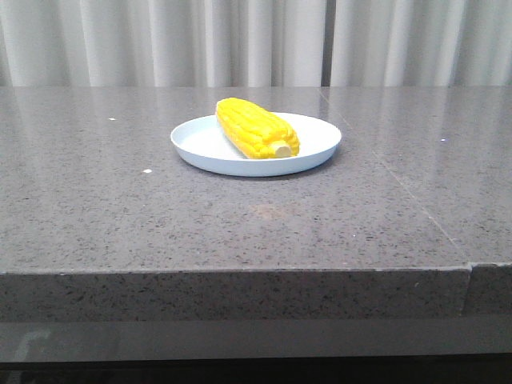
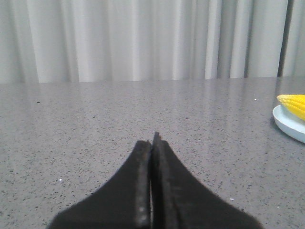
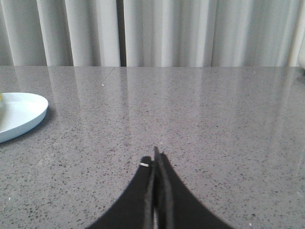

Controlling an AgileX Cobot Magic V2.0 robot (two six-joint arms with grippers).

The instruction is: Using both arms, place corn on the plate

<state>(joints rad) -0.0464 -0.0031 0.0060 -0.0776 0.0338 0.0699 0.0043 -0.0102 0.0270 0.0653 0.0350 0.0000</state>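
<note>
The bright yellow corn (image 1: 256, 128) lies on the pale blue plate (image 1: 208, 148) at the middle of the table, its cream stub end pointing toward the front. Neither arm shows in the front view. In the left wrist view my left gripper (image 2: 153, 140) is shut with nothing in it, well above the bare table; the plate's rim (image 2: 288, 125) and the tip of the corn (image 2: 293, 102) show at that view's edge, well apart from it. My right gripper (image 3: 155, 157) is also shut and empty, with the plate (image 3: 21, 114) off to its side.
The grey speckled stone table (image 1: 120, 216) has a seam (image 1: 400, 188) running from back to front on the right, and its front edge lies near the camera. Pale curtains (image 1: 256, 40) hang behind the table.
</note>
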